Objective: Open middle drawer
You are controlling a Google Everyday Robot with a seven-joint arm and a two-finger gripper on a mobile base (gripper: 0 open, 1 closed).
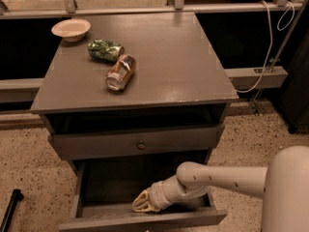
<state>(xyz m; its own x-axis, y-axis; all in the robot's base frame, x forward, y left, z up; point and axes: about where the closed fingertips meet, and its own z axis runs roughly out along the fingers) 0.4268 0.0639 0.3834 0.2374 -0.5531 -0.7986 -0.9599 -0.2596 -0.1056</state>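
The grey cabinet [183,76] has a drawer pulled far out at the bottom of the view. This is the middle drawer [96,220], and its front edge lies near the frame's lower edge. Its dark inside shows. My gripper [140,204] is down inside this drawer, just behind the front panel and near its centre. My white arm [222,178] reaches in from the right. Above it, another grey drawer front with a small round knob [141,145] stands slightly out from the cabinet.
On the cabinet top lie a white bowl [71,29] at the back left, a crumpled green can [105,50] and a brown can [121,71] on its side. A white cable [268,47] hangs at the right. A black rod [9,211] lies on the speckled floor at left.
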